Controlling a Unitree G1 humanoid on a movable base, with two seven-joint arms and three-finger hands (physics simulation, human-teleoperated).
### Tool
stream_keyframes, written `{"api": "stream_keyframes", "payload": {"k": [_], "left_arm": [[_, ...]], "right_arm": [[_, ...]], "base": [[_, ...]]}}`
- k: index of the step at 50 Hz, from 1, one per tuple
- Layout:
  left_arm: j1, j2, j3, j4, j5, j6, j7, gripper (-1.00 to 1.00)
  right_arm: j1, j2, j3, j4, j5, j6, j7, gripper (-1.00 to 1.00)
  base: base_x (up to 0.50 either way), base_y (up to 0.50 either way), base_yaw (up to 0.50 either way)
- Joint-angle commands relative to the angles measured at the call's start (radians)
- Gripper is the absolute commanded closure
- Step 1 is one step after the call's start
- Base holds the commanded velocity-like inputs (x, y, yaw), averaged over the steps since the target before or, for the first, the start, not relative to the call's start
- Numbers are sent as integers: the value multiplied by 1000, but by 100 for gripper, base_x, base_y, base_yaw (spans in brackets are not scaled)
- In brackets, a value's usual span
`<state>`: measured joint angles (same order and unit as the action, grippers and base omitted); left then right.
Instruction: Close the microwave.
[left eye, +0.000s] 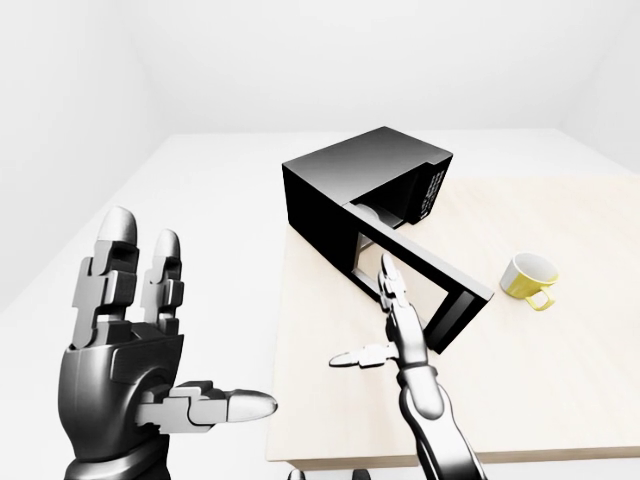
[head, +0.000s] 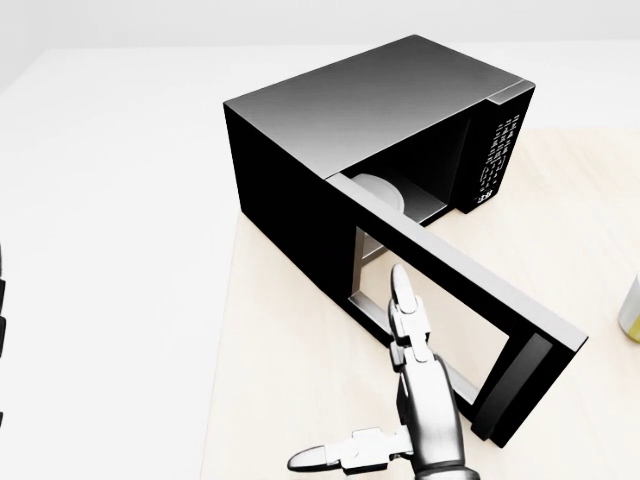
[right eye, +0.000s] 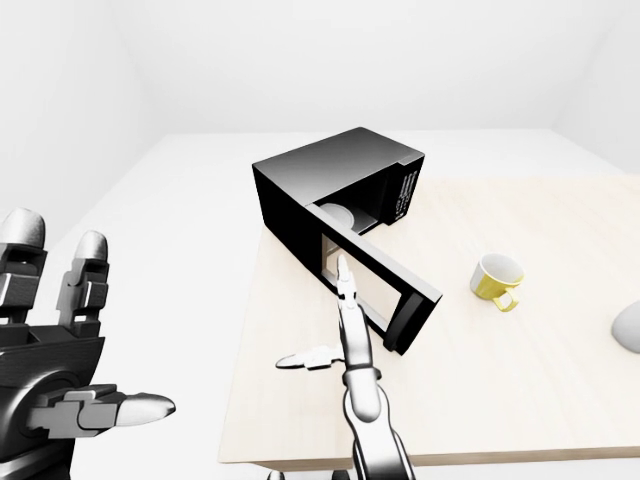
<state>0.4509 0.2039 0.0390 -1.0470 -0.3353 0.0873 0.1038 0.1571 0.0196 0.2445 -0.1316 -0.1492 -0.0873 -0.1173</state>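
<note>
A black microwave (head: 360, 110) stands on the pale wooden table (left eye: 560, 380), turned at an angle. Its door (head: 470, 320) with a window hangs open, swung out toward the lower right of the head view, and a white turntable (head: 380, 190) shows inside. My right hand (head: 385, 410) is open, its fingers (head: 405, 300) pointing forward in front of the outer face of the door near the hinge side, thumb (head: 330, 455) spread to the left. My left hand (left eye: 150, 340) is open and raised at the left of the left-eye view, off the table and far from the microwave.
A yellow mug (left eye: 530, 280) stands on the table to the right of the open door. A grey rounded object (right eye: 628, 328) shows at the right edge of the right-eye view. The table's left edge (left eye: 280, 350) runs just left of my right hand.
</note>
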Motion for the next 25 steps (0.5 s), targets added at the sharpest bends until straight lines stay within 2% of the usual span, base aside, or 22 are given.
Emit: {"api": "stream_keyframes", "payload": {"k": [1, 15, 19, 25], "left_arm": [[7, 11, -6, 0, -3, 0, 9, -100], [14, 18, -11, 0, -1, 0, 14, -100], [0, 41, -5, 0, -20, 0, 34, -100], [9, 18, -8, 0, -4, 0, 14, -100]], "right_arm": [[-33, 15, -22, 30, -5, 0, -5, -100], [-75, 24, -42, 27, -24, 0, -15, -100], [-91, 26, -50, 42, -29, 0, -18, -100], [-115, 32, -61, 52, -31, 0, -17, -100]], "base": [[0, 0, 0], [0, 0, 0], [0, 0, 0], [0, 0, 0]]}}
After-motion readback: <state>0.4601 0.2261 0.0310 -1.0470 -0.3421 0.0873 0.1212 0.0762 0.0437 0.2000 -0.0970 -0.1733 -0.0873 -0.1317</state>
